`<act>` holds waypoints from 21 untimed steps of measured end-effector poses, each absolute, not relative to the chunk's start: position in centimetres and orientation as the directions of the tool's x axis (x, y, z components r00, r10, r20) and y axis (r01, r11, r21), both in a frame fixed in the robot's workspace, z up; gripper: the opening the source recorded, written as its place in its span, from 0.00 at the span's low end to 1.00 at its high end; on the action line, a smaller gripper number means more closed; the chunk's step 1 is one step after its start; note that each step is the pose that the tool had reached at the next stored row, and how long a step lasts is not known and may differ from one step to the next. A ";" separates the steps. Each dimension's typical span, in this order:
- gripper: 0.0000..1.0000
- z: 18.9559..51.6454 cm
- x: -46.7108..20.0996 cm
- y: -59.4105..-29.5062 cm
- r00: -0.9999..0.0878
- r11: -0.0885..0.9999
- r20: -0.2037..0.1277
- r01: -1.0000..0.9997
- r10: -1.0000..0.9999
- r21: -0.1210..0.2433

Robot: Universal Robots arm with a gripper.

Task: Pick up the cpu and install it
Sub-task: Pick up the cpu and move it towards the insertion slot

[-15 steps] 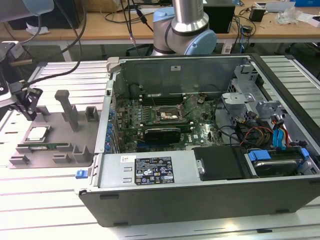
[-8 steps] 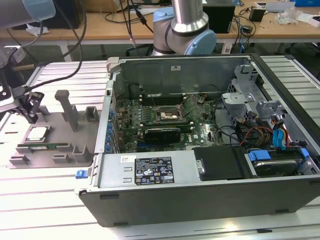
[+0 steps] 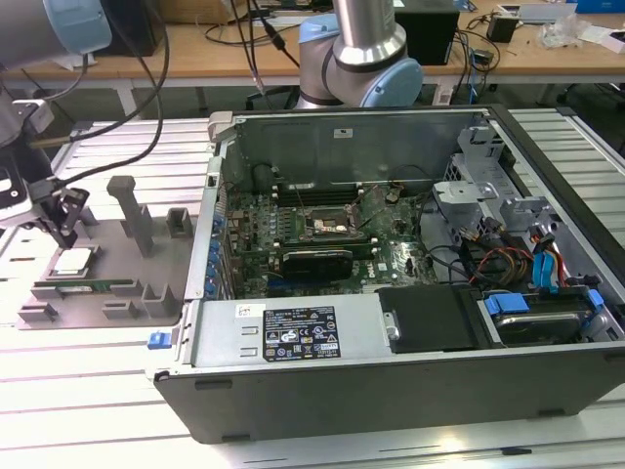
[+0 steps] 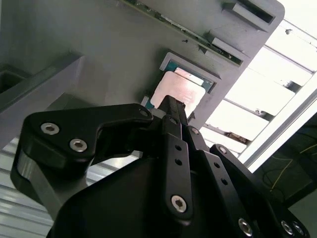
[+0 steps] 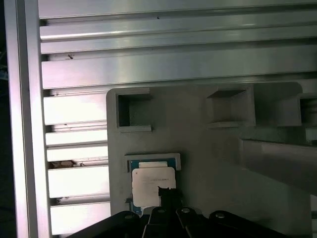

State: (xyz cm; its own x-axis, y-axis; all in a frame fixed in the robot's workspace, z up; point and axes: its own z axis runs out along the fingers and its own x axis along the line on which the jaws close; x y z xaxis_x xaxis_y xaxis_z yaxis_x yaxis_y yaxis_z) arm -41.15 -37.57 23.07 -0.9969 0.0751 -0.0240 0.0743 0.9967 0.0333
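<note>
Closest to the lens in the second wrist view: the black gripper (image 4: 171, 104), clenched, tips drawn together with nothing between them. Just past those tips, the cpu (image 4: 181, 88), lying flat in a square recess of a grey holder tray (image 4: 99, 49), silvery plate facing outward. Beyond the tray's edge, the slatted aluminium table (image 4: 267, 84).

In the first wrist view, again nearest, the gripper (image 5: 166, 192), its tip overlapping one corner of the cpu (image 5: 148, 181); cannot tell whether touching or just above. Around the cpu's silvery plate, its own thin blue-green rim, then the recess in the grey holder tray (image 5: 208, 148), with square pockets nearby. Under the tray, the table (image 5: 148, 59).

In the exterior view, nearest the camera at lower centre, the open computer case (image 3: 391, 391), lying on its side on the table (image 3: 78, 401). At mid left of the frame, the gripper (image 3: 66, 233), poised directly over the cpu (image 3: 73, 261) in the holder tray (image 3: 156, 278), well apart from the case. Just below the cpu in the frame, a green memory stick (image 3: 83, 286). Inside the case, at the frame's centre, the motherboard's socket (image 3: 327, 223). Behind the case, at upper centre, the robot arm (image 3: 366, 49).
</note>
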 end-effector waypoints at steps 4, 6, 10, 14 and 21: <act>0.11 22.3 -41.4 -37.6 -0.997 0.997 -0.024 0.074 0.075 0.033; 0.11 21.8 -41.6 -37.6 -0.997 0.997 -0.024 0.074 0.075 0.033; 0.11 21.1 -41.7 -37.6 -0.997 0.997 -0.024 0.074 0.075 0.033; 0.11 21.0 -41.7 -37.6 -0.997 0.997 -0.024 0.074 0.075 0.033; 0.48 20.9 -41.7 -37.6 -0.997 0.997 -0.024 0.074 0.075 0.033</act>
State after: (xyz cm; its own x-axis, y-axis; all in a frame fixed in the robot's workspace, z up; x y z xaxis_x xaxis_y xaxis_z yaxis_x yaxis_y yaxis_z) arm -41.74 -37.57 20.95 -0.9969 0.0751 -0.0240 0.0743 0.9967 0.0333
